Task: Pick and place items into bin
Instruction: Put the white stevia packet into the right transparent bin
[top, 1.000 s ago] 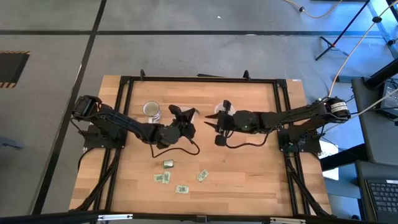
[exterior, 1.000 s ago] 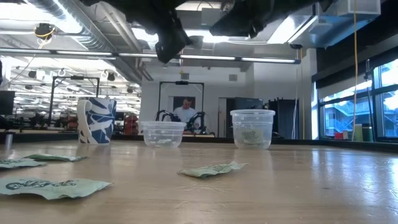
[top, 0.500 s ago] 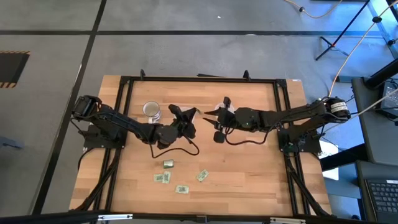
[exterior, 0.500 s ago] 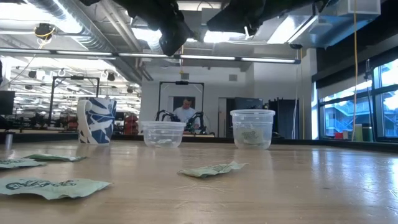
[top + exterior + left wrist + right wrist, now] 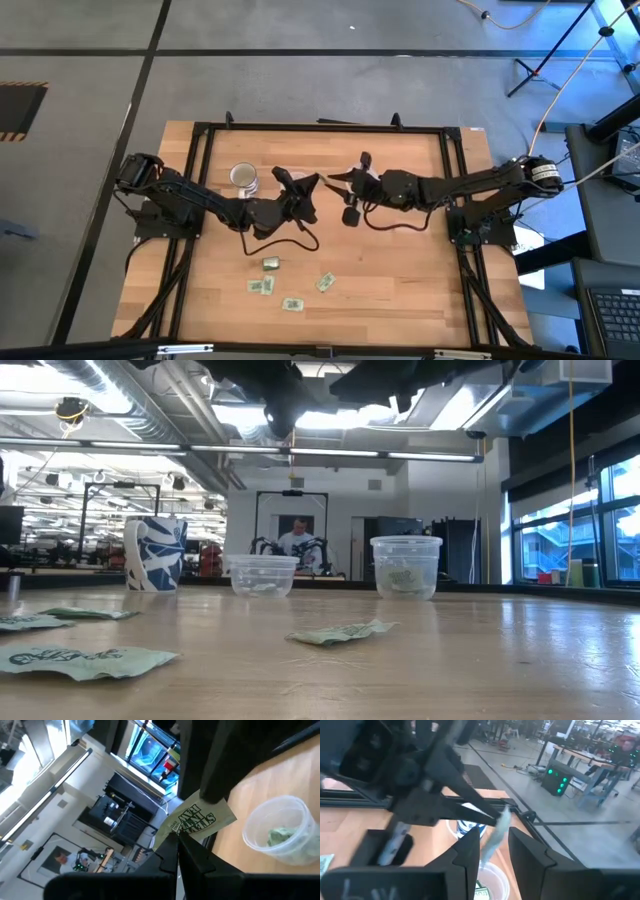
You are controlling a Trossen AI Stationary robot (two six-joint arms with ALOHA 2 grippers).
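Note:
My left gripper (image 5: 308, 186) is raised above the table's middle, shut on one pale-green-and-white packet (image 5: 197, 820). My right gripper (image 5: 340, 183) faces it, open. In the right wrist view its two fingers (image 5: 470, 851) stand on either side of the packet's free end (image 5: 497, 831); I cannot tell whether they touch it. Several more packets (image 5: 270, 263) lie flat on the near part of the table. Below the grippers stand two clear cups (image 5: 405, 567), the taller with a packet inside. My left gripper pinches the packet by one long edge between its two fingers. The packet is lifted clear of the table and sticks out beyond the fingertips toward my right gripper, roughly level.
A blue-and-white mug (image 5: 243, 178) stands to the left of the grippers. The second clear cup (image 5: 263, 574) sits between mug and taller cup. Loose packets (image 5: 292, 303) lie near the front edge. A black frame rims the table (image 5: 223, 233). A person shows far behind.
Both grippers have risen a little. My right gripper has moved slightly toward the table's left, closing in on my left gripper and the held packet, until its fingers stand around the packet's free end. The packets on the table have stayed where they were.

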